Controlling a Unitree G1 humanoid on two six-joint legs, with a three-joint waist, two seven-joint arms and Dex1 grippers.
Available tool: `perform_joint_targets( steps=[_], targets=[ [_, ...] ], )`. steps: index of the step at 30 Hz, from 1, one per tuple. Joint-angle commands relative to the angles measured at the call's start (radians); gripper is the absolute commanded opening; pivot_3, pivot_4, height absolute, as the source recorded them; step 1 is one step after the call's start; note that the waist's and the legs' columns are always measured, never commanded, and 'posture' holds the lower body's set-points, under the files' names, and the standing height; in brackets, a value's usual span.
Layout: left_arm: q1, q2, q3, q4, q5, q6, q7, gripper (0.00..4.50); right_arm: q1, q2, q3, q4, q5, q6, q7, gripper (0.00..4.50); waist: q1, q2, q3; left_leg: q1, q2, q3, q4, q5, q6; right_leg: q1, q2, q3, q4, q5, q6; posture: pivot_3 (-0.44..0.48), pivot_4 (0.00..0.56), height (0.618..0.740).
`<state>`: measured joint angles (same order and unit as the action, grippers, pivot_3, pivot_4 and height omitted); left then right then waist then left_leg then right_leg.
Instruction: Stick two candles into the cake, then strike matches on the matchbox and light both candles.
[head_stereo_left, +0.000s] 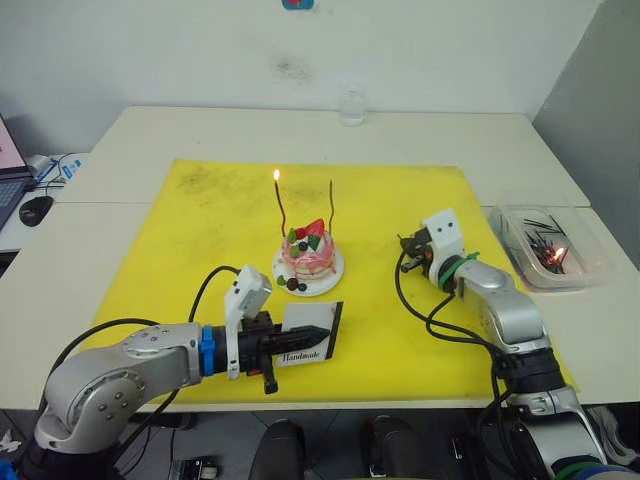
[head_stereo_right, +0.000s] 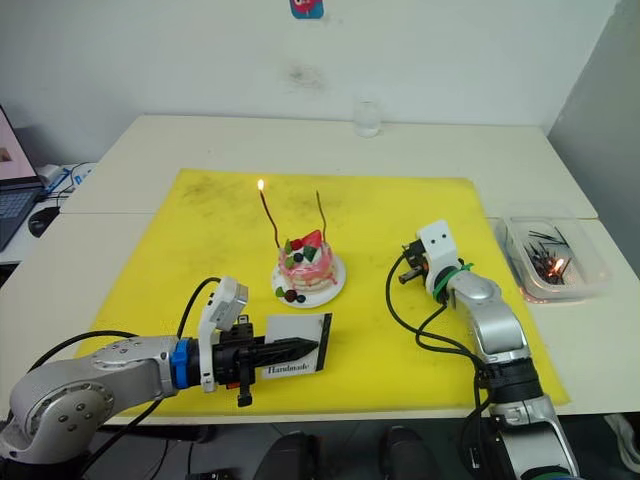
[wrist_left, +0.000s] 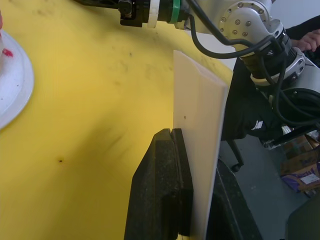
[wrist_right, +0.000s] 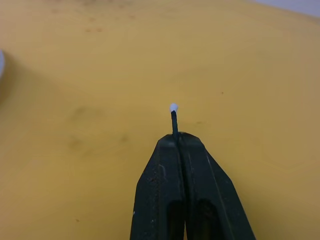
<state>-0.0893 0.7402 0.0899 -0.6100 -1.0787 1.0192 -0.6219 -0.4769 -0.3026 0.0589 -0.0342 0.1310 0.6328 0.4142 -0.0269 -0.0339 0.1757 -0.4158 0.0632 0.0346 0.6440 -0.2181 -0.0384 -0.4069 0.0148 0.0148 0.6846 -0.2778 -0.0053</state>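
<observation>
You had the small round pink cake (head_stereo_left: 308, 256) with its strawberry and berries on a small white plate (head_stereo_left: 331, 276) near the middle of the yellow mat (head_stereo_left: 200, 230) covering the pale surface (head_stereo_left: 150, 135). Two thin wavy candles stood in the cake: the red candle (head_stereo_left: 280, 212) at its 10 o'clock carried a small flame at its tip, and the dark red candle (head_stereo_left: 331, 207) at its 1 o'clock was unlit.

Your left gripper (head_stereo_left: 306, 336) lay at the cake's 6 o'clock, its black fingers (wrist_left: 165, 190) clamped on the flat white "Handmade" matchbox (head_stereo_left: 308, 335), held on edge just above the mat with its black strip toward the right.

Your right gripper (wrist_right: 176, 140) sat at the cake's 3 o'clock, well apart from it, fingers (wrist_right: 160, 185) pressed together on a short dark match (wrist_right: 174, 120) whose whitish head (wrist_right: 173, 107) stuck out past the tips, unlit.

At the far 3 o'clock edge, a clear plastic tray (head_stereo_left: 590, 262) held more dark matches (head_stereo_left: 540, 235), with a small orange glow (head_stereo_left: 558, 254) among them. A clear glass (head_stereo_left: 351, 107) stood at 12 o'clock on the surface.
</observation>
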Motion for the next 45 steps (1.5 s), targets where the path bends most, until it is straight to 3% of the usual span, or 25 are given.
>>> perform_joint_targets(
  steps=[1,9,15,20,28,31,37,45],
  targets=[
    [-0.018,-0.006,-0.005,0.006,0.007,-0.02,-0.012,0.0,0.005,-0.011,-0.024,-0.151,0.044,0.051,0.013,0.02,0.0,0.0,0.0,0.0,0.0,0.0,0.0,0.0,0.0,0.0,0.0,0.0,0.0,0.0,0.0,0.0,0.15,0.729],
    [-0.037,-0.004,-0.02,0.022,0.014,-0.019,-0.03,0.0,0.064,-0.141,-0.123,-0.492,0.183,0.342,0.059,0.02,0.004,0.0,0.0,0.0,0.001,0.0,0.0,0.0,0.0,0.0,-0.001,0.0,-0.001,0.0,0.0,0.0,0.15,0.729],
    [-0.036,-0.001,-0.026,0.024,0.012,-0.014,-0.044,0.0,0.298,-0.257,-0.196,-0.717,0.259,0.478,0.075,0.02,0.004,0.0,0.0,-0.001,0.001,0.0,-0.001,0.0,0.0,0.0,-0.002,0.0,-0.003,0.0,0.0,0.0,0.15,0.729],
    [-0.03,0.001,-0.033,0.015,0.007,-0.009,-0.051,0.0,0.444,-0.221,-0.157,-0.746,0.223,0.39,0.019,0.02,-0.005,0.0,0.0,0.0,0.0,0.0,-0.001,0.0,0.0,0.0,0.0,0.0,-0.002,0.0,0.0,0.0,0.15,0.729],
    [-0.043,0.006,-0.038,0.019,0.011,-0.007,-0.064,0.0,0.522,-0.201,-0.093,-0.696,0.166,0.291,-0.031,0.02,-0.002,0.0,0.0,0.0,0.0,0.0,0.0,0.0,0.0,0.0,-0.001,0.0,-0.003,0.001,0.0,0.0,0.15,0.729],
    [-0.041,0.008,-0.04,0.016,0.013,-0.007,-0.066,0.0,0.537,-0.19,-0.083,-0.669,0.154,0.254,-0.039,0.63,-0.002,0.0,0.0,-0.001,0.0,0.0,-0.001,0.0,0.0,0.0,-0.001,0.0,-0.003,0.001,0.001,0.0,0.15,0.729],
    [-0.039,0.013,-0.037,0.017,0.014,-0.006,-0.07,0.0,0.573,-0.194,-0.067,-0.64,0.135,0.131,-0.016,2.76,-0.002,0.0,0.0,0.0,0.0,-0.001,-0.001,0.0,0.0,0.0,0.0,0.0,-0.003,0.001,0.001,0.0,0.15,0.729],
    [-0.058,0.011,-0.044,0.033,0.024,-0.004,-0.08,0.0,0.633,-0.154,-0.056,-0.528,0.072,-0.191,0.014,2.76,-0.002,0.0,0.0,0.0,0.0,-0.001,-0.001,0.0,0.0,0.0,0.0,0.0,-0.003,0.001,0.0,0.0,0.15,0.729]
  ],
)
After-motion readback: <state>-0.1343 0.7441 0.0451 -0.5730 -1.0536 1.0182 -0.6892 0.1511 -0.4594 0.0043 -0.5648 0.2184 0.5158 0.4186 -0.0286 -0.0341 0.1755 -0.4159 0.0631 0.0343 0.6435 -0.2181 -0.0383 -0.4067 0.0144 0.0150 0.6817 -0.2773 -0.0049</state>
